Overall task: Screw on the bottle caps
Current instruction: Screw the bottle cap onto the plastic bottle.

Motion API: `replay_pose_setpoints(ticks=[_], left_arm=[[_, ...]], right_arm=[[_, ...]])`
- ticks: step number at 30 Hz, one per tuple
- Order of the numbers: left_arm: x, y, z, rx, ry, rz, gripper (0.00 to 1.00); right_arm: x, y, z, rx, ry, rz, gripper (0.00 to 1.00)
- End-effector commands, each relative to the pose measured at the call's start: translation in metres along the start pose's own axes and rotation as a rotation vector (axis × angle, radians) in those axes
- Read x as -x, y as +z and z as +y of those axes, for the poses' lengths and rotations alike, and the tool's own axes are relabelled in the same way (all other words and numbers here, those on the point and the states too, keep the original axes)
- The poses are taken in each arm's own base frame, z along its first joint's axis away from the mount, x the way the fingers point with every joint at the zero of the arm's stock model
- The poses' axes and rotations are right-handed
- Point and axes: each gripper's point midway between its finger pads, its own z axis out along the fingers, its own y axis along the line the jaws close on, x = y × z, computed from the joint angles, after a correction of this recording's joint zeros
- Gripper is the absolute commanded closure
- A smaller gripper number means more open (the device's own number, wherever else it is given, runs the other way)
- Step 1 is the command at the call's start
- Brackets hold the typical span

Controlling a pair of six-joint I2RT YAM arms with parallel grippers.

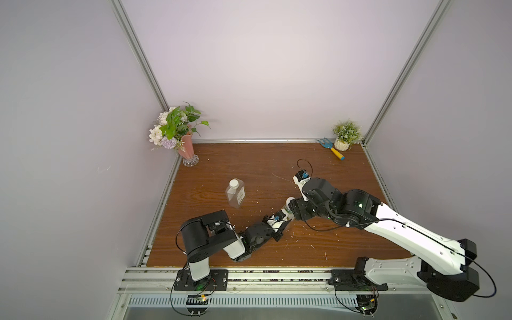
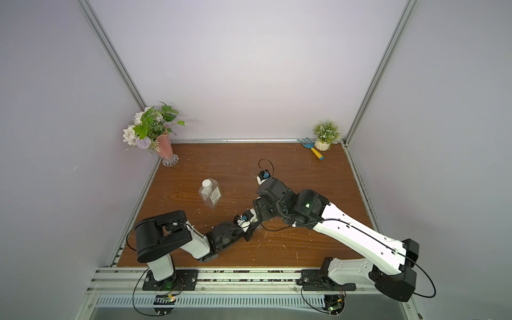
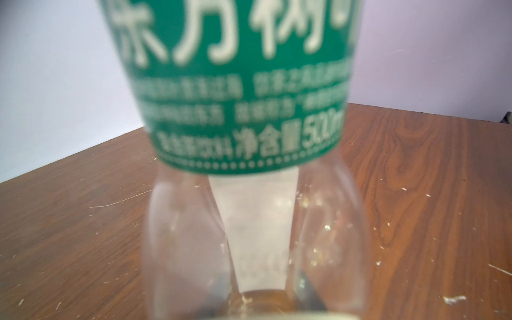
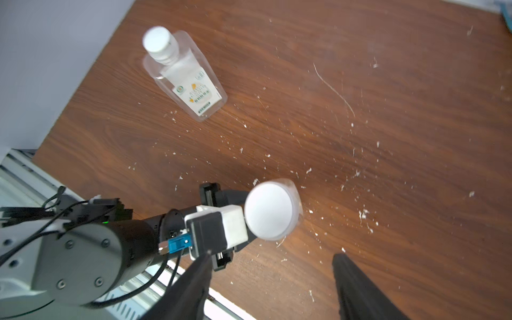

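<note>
Nearest the front edge of the scratched brown wood-grain table (image 1: 249,160), the left gripper (image 1: 281,221) is clamped on the lower body of the slim round clear plastic bottle with the green label (image 3: 249,166). The bottle looks upright in the near half of the table, roughly midway between the left and right edges. Whether its base rests on the wood cannot be told.

A small white round plastic cap (image 4: 268,212) sits on this bottle's neck. The right gripper (image 4: 272,255) hangs above it with its black fingers (image 4: 357,288) spread wide, touching neither cap nor bottle.

Farther back and toward the left edge stands the squarish clear plastic bottle with the white label (image 1: 235,194), free of both arms. It already wears its own white screw cap (image 1: 234,182).

In the far left corner is a pink flower vase (image 1: 185,149). In the far right corner are a small white plant pot (image 1: 342,144) and a blue-and-yellow toy rake (image 1: 332,148), all well apart from the work.

The step in hand appears to be the second bottle's cap, placed on the neck but not gripped. How far it is threaded cannot be seen. If it is loose, the next move calls for the right fingers to come down around the cap's rim, centred on it. They would then close and twist while the left gripper keeps the bottle from turning. An off-centre grip could tilt or knock off the cap.
</note>
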Motion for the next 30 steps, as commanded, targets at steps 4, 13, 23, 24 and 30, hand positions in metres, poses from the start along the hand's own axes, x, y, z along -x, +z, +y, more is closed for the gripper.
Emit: replay_pose_setpoints(ticks=[4,13,23,24,30], left_arm=[[0.012,-0.001,-0.017,-0.125,-0.029,-0.043,0.9],[0.019,-0.004,-0.029,-0.203,-0.047,-0.06,0.9],[0.028,-0.008,-0.037,-0.264,-0.061,-0.075,0.9],[0.029,-0.008,-0.037,-0.266,-0.06,-0.075,0.9],[0.029,-0.009,-0.039,-0.277,-0.063,-0.074,0.9]], right_arm=[[0.025,-0.03,0.019,0.162,-0.22,-0.235,0.18],[0.012,-0.005,0.021,0.16,-0.321,-0.264,0.17],[0.01,0.008,0.011,0.213,-0.329,-0.264,0.18],[0.009,0.009,0.01,0.224,-0.326,-0.262,0.19],[0.006,0.005,0.015,0.295,-0.318,-0.272,0.25]])
